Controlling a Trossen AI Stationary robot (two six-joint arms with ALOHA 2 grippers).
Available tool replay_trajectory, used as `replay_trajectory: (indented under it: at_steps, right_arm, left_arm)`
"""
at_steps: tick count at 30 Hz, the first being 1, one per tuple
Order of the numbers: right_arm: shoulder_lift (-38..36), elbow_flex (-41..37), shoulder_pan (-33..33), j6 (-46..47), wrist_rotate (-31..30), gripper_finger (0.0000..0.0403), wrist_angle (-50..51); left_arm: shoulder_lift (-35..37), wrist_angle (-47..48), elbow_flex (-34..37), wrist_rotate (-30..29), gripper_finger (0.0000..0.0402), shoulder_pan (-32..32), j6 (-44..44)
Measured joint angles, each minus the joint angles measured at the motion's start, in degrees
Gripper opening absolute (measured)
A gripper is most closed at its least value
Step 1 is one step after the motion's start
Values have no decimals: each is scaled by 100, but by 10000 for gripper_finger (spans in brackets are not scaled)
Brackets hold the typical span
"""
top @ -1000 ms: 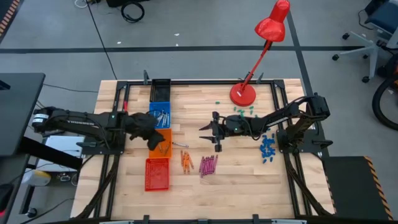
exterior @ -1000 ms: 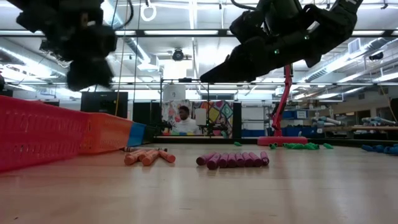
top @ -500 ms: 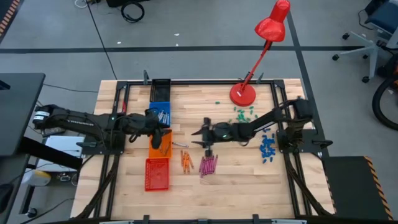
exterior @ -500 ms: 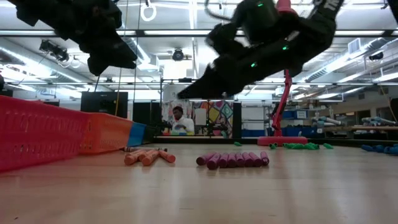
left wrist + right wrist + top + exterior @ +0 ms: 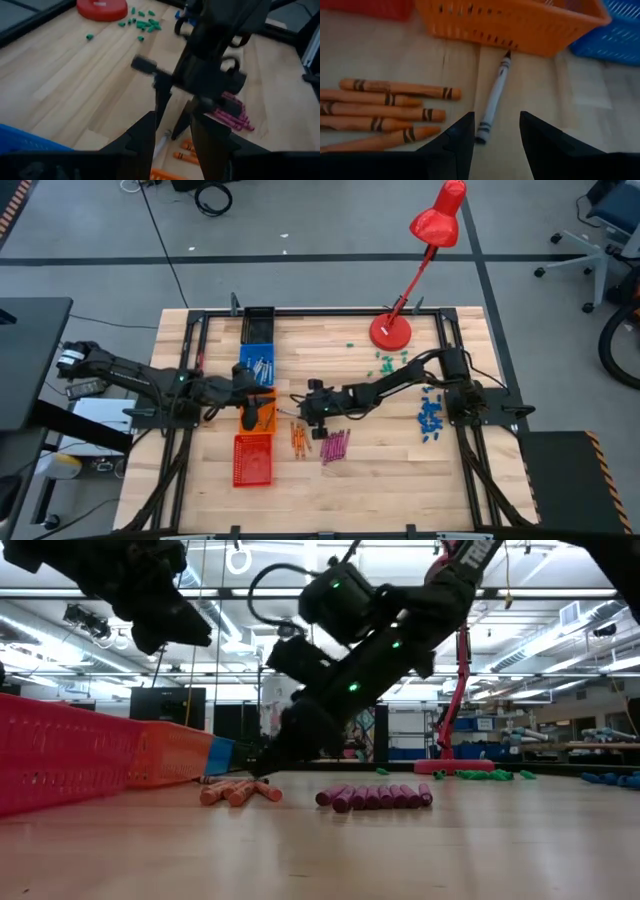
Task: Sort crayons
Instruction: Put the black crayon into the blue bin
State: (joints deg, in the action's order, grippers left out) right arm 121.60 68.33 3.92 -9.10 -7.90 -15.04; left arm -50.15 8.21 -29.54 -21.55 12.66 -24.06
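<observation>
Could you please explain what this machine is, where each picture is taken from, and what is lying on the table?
These are two dark robot arms with two-finger grippers at a wooden table. One picture looks straight down, one looks level across the tabletop, and two come from cameras on the wrists. The right gripper, fingers open and empty, is low over a single white crayon beside the orange basket. The left gripper is over that basket, open, holding nothing I can see. Orange crayons and pink crayons lie in groups. Blue and red baskets flank the orange one, and a red lamp stands at the back.
</observation>
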Motion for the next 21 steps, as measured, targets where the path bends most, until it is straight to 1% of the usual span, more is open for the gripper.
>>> replay_trajectory:
  at_steps: [6,9,13,17,21]
  right_arm:
    - [109,123,-2,73,-1,160,185]
    - [108,123,-56,180,7,158,255]
    - [103,132,-120,360,190,149,375]
    - [89,142,-141,378,284,124,527]
    - [88,143,-138,356,308,81,581]
  left_arm:
    - [-333,-212,-5,-286,134,208,279]
    - [-476,-185,10,-311,134,210,287]
    - [-641,-317,-2,-327,135,210,285]
    - [-687,-355,-2,-324,135,210,283]
    - [-687,-376,-4,-324,135,197,278]
